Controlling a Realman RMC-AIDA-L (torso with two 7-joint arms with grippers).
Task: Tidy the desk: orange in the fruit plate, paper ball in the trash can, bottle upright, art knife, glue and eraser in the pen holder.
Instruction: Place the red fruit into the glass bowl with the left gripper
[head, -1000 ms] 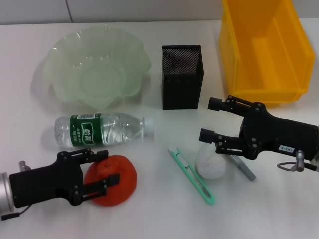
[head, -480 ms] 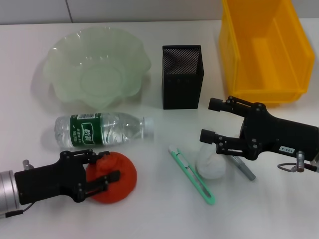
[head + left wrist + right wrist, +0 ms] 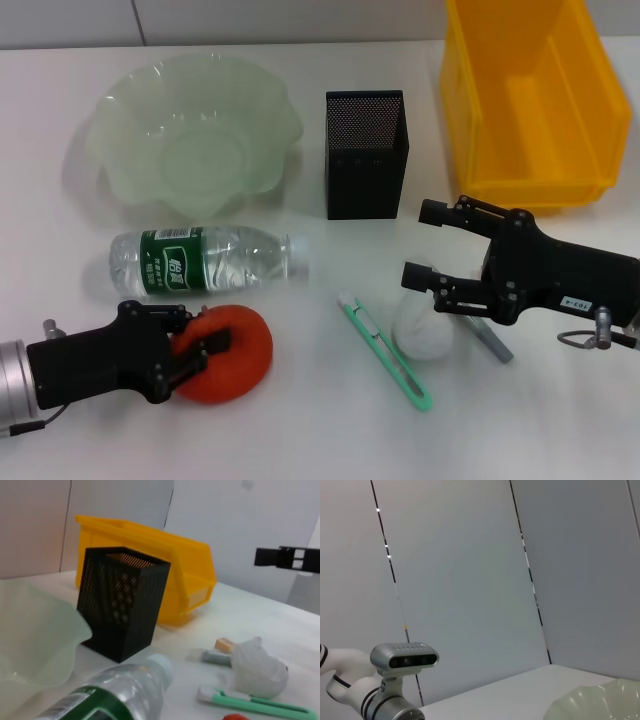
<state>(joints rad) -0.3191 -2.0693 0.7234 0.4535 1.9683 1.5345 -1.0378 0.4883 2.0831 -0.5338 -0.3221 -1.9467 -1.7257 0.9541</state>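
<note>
Orange point(image 3: 228, 352): lies on the white tabletop point(image 3: 300, 430) near the front edge, just in front of the lying bottle, between the fingers of the left hand.
Left hand point(image 3: 195, 340): low at the front left, fingers pressed against the orange on both sides, pinching it.
Right hand point(image 3: 425, 245): at the right, hovering over the paper ball, fingers spread wide; one points toward the pen holder, the other sits at the top of the ball.
Paper ball point(image 3: 424, 330): white, crumpled, on the tabletop between the art knife and the glue; in the left wrist view it point(image 3: 257, 669) sits just beside the knife.
Art knife point(image 3: 385, 350): green, flat on the tabletop, lying diagonally just left of the paper ball.
Glue point(image 3: 489, 339): grey stick lying partly under the right hand, touching or nearly touching the ball.
Bottle point(image 3: 205, 261): clear, green label, on its side with the cap toward the pen holder's side.
Fruit plate point(image 3: 120, 110): pale green, wavy rim, at the back left.
Pen holder point(image 3: 365, 154): black mesh, upright, at the centre back.
Trash can point(image 3: 480, 120): yellow bin at the back right, beside the pen holder.
Eraser: cannot tell where it is.
</note>
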